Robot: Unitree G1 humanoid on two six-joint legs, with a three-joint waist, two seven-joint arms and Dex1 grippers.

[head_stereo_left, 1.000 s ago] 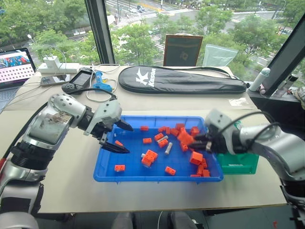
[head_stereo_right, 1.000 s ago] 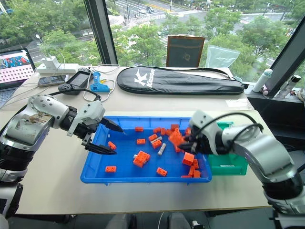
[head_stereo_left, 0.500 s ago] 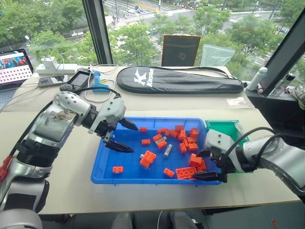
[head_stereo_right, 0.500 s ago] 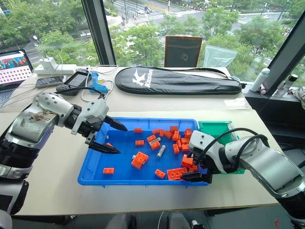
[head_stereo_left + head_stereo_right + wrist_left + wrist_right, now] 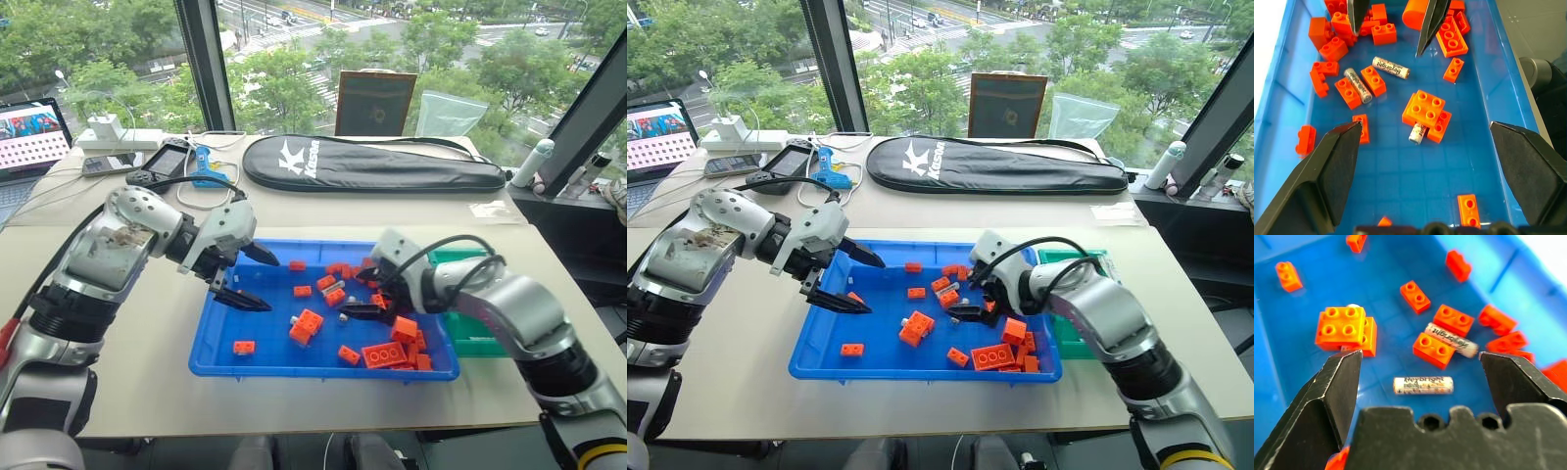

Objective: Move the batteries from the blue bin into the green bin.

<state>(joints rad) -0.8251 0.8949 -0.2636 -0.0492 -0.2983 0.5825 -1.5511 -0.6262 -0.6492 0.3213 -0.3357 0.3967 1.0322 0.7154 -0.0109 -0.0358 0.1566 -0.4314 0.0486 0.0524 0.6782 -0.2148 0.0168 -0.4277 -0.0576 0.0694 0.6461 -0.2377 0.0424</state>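
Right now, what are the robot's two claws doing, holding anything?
Left gripper: open, empty, over the blue bin.
Right gripper: open, empty, over a battery.

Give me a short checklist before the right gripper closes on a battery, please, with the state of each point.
1. Right gripper open: ok.
2. Battery lying between its fingers: ok.
3. Orange brick beside that battery, apart from it: ok.
4. Left gripper open, at the other end of the blue bin: ok.
5. Green bin free to receive: cannot tell, arm covers it.
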